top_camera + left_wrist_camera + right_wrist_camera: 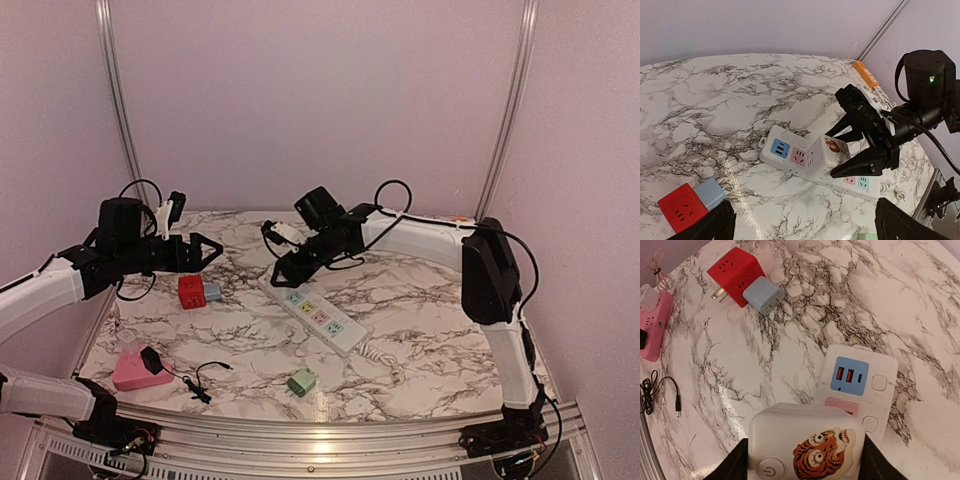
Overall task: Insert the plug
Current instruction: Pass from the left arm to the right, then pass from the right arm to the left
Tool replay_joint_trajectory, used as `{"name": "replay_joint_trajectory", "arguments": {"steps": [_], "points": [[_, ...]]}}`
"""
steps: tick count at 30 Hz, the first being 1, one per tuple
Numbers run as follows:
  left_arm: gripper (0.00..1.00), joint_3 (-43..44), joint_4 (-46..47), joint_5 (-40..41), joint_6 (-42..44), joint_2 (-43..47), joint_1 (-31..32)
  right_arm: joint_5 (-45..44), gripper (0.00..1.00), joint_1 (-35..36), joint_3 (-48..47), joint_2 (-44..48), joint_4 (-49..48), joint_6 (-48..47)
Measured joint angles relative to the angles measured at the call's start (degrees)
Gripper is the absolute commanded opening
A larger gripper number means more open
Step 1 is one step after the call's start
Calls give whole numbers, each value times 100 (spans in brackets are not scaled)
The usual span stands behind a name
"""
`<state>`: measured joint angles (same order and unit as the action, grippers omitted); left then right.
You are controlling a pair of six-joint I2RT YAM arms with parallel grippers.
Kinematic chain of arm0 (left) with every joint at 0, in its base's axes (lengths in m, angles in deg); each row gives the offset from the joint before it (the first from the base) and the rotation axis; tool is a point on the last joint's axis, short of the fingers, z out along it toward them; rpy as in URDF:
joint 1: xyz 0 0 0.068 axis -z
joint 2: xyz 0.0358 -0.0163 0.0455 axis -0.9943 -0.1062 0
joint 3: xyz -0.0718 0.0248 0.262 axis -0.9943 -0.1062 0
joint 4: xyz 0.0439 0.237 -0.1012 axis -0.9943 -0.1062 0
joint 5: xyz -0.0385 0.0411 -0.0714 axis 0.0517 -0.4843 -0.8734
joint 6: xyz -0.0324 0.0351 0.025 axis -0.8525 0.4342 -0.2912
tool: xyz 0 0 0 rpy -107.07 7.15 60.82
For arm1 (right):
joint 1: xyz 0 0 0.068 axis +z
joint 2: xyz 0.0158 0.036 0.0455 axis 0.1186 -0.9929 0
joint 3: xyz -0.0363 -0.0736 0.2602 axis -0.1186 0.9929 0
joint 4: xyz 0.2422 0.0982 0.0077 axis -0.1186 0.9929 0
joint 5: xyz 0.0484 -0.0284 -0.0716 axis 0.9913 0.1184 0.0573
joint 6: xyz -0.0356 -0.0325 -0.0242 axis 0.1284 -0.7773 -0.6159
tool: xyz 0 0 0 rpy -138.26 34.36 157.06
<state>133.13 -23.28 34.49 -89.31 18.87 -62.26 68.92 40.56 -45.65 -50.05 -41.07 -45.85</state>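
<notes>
Right gripper [830, 155]: clenched on the white plug [807, 445], one finger on each side of its body. The plug, marked with a tiger sticker, is at the centre of the top view. It sits tilted over the pink socket section of the white power strip [320, 315], just beside the blue USB section. Pin contact with the socket cannot be determined.

Left gripper [214, 254]: released, jaws spread wide, holding nothing, above the red cube adapter [191, 291] at centre left of the marble worktop [420, 330].
</notes>
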Motion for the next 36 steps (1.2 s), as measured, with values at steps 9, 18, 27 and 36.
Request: {"name": "replay_joint_trajectory", "arguments": {"steps": [9,18,27,36], "points": [[99,-4,566,-1416,17,192,168,2197,21,-2,1300,1683,-332,-560],[99,-57,1104,-2691,50,256,688,3897,22,15,2450,2898,-1250,-1644],[99,385,1276,-3604,-131,-433,1108,4437,30,127,4245,4273,-2197,-3945],[99,907,1283,-4253,-286,-1139,1587,4336,20,131,4422,4457,-2872,-5106]]}}
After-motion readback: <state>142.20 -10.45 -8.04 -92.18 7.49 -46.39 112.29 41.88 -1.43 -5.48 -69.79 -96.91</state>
